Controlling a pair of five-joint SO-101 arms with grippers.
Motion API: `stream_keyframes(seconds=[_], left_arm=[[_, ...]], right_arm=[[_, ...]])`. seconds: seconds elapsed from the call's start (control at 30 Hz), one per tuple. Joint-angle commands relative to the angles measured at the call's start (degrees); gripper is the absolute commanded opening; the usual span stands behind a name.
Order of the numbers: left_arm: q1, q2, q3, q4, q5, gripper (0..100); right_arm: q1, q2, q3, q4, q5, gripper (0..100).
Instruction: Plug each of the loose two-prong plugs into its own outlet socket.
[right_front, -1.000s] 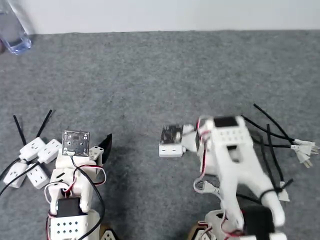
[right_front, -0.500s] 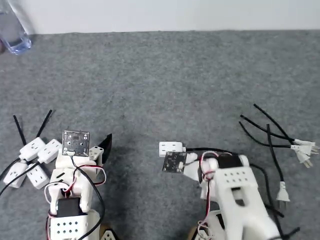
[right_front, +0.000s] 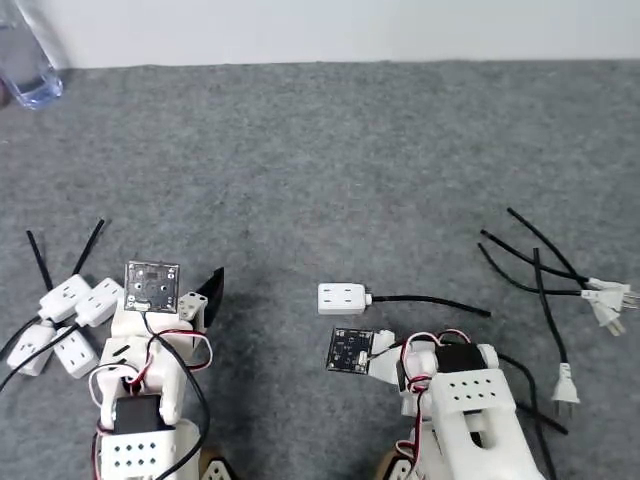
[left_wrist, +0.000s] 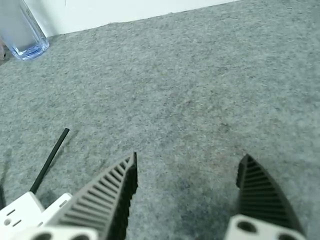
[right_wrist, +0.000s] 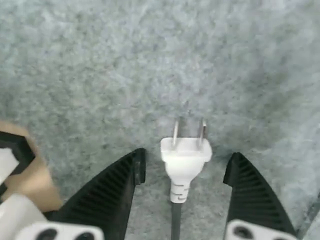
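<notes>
A white two-prong plug (right_wrist: 185, 154) lies on the grey carpet, prongs pointing away from the wrist. My right gripper (right_wrist: 187, 156) stands open with a finger on each side of the plug, not touching it. The right arm (right_front: 465, 400) is folded back at the near edge. A single white outlet socket (right_front: 342, 298) with a black cord lies just beyond it. Three more plugs (right_front: 606, 303) on black cords lie at the right. My left gripper (left_wrist: 189, 160) is open over bare carpet, beside a cluster of white sockets (right_front: 62, 322).
A clear glass bottle (right_front: 28, 62) stands at the far left corner by the white wall. Black cords (right_front: 535, 265) trail across the right side. A cord end (left_wrist: 50, 159) lies near the left sockets. Open carpet (right_front: 330, 160) spans the middle and the back.
The right arm has drawn back toward the near edge, away from the single socket, which now lies uncovered on the carpet. The left arm has not moved.
</notes>
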Motion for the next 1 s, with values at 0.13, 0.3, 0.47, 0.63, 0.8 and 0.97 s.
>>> stream_keyframes(seconds=[0.13,0.3,0.47,0.63,0.8,0.97], left_arm=[[0.35,-0.53,-0.31,-0.7,-0.7,30],[0.35,-0.53,-0.31,-0.62,-0.7,30],[0.35,-0.53,-0.31,-0.62,-0.7,30],[0.35,-0.53,-0.31,-0.62,-0.7,30],[0.35,-0.53,-0.31,-0.62,-0.7,30],[0.35,-0.53,-0.31,-0.62,-0.7,30]], right_arm=[[0.13,-0.4,-0.44,-2.95,1.76,26.2],[0.13,-0.4,-0.44,-2.95,2.9,23.0],[0.13,-0.4,-0.35,-2.86,2.81,11.8],[0.57,-0.4,-0.26,-2.42,2.64,10.8],[2.95,-0.4,-0.26,-2.86,3.43,10.1],[3.56,-0.84,0.62,-4.18,5.19,1.7]])
